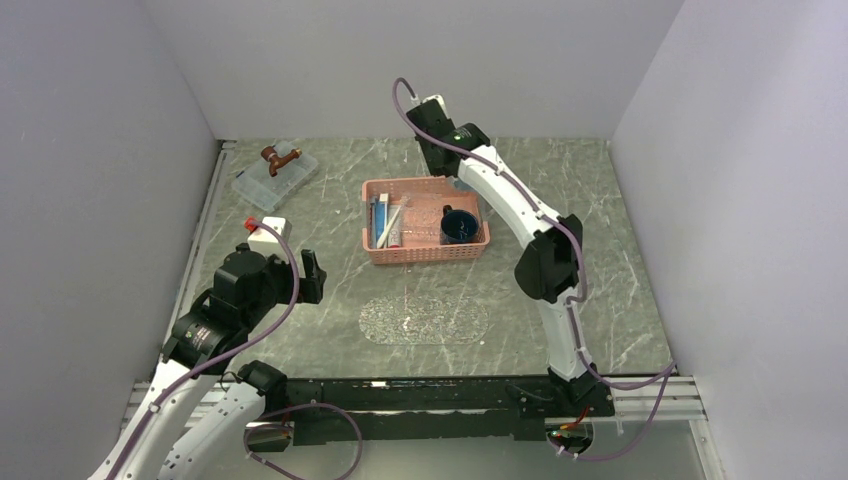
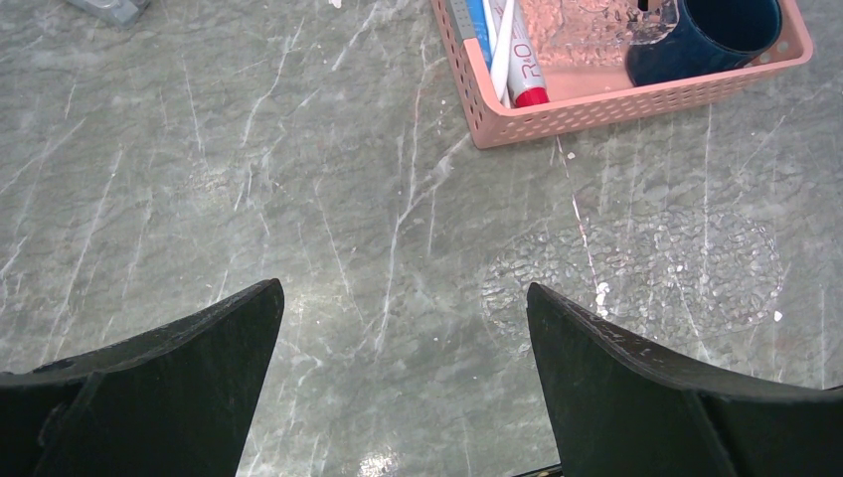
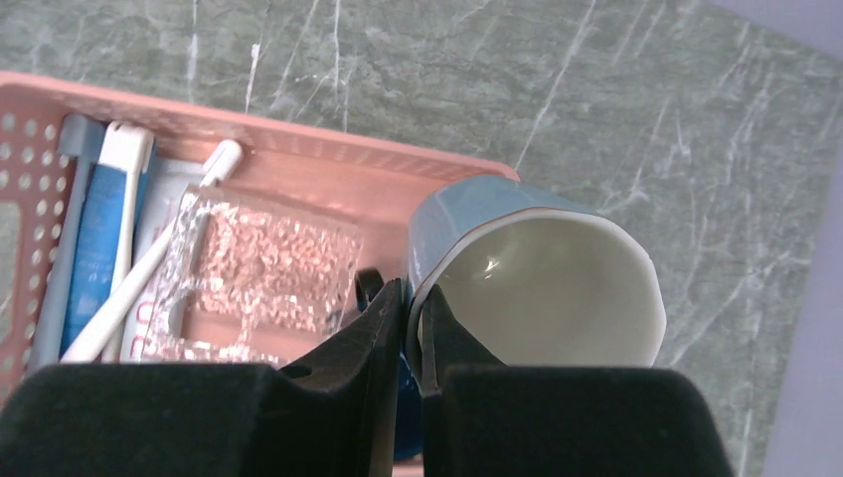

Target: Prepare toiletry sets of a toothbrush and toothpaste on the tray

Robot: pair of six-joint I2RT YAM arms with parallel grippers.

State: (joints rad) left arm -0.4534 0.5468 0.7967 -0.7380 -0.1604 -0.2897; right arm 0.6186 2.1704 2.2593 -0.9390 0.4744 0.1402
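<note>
So far, no set is made, as the overhead view shows:
- Left gripper (image 1: 312,274), at left, hangs wide open and empty.
- Tray (image 1: 392,322), lower centre, lies bare.
- Toothbrushes (image 3: 149,268) and toothpaste tubes (image 3: 94,238) lie in the pink basket (image 1: 425,256) above it.
- Right gripper (image 3: 413,298) pinches the blue mug (image 3: 542,288) by its rim; both sets are yet to do.

I get even, soft overhead light in all 3 views, with only faint shadows. On the left wrist view the tray (image 2: 696,268) sparkles with small glints. On the right wrist view the mug (image 3: 557,298) carries 1 small highlight inside.
</note>
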